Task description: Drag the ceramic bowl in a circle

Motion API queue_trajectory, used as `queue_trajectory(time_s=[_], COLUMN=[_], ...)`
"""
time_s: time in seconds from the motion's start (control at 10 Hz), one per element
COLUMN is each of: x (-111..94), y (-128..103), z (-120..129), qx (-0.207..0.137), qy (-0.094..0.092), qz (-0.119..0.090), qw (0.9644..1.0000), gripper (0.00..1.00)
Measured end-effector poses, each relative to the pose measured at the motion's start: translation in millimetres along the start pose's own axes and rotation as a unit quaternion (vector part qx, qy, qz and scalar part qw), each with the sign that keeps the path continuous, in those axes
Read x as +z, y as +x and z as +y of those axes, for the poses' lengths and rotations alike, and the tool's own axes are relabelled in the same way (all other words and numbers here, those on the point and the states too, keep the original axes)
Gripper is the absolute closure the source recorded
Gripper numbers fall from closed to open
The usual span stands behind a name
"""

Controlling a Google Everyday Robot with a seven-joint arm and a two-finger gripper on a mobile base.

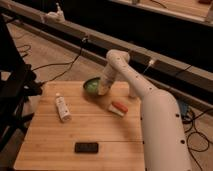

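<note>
The green ceramic bowl (91, 85) sits on the wooden table (60, 137) near its far edge, about the middle. My gripper (103, 89) reaches down at the bowl's right side and touches or sits just inside its rim. The white arm comes in from the right and hides the right part of the bowl.
A white bottle (62, 108) lies on the left of the table. A small red and white object (118, 108) lies to the right of the bowl. A flat black object (86, 147) lies near the front edge. Cables run on the floor beyond the table.
</note>
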Motion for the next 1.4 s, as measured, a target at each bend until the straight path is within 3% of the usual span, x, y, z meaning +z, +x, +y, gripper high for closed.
queue_trajectory(time_s=[0.4, 0.5, 0.7, 1.0, 1.2, 1.4], x=[21, 22, 16, 3, -5, -10], y=[-44, -44, -27, 16, 37, 39], z=[23, 34, 55, 70, 60, 40], qx=[-0.06, -0.065, -0.042, 0.021, 0.047, 0.055], qy=[-0.044, -0.052, -0.063, -0.054, -0.037, -0.022], qz=[-0.026, -0.029, -0.026, -0.016, -0.008, -0.005], qw=[0.9969, 0.9961, 0.9968, 0.9982, 0.9982, 0.9982], gripper=[1.0, 1.0, 1.0, 1.0, 1.0, 1.0])
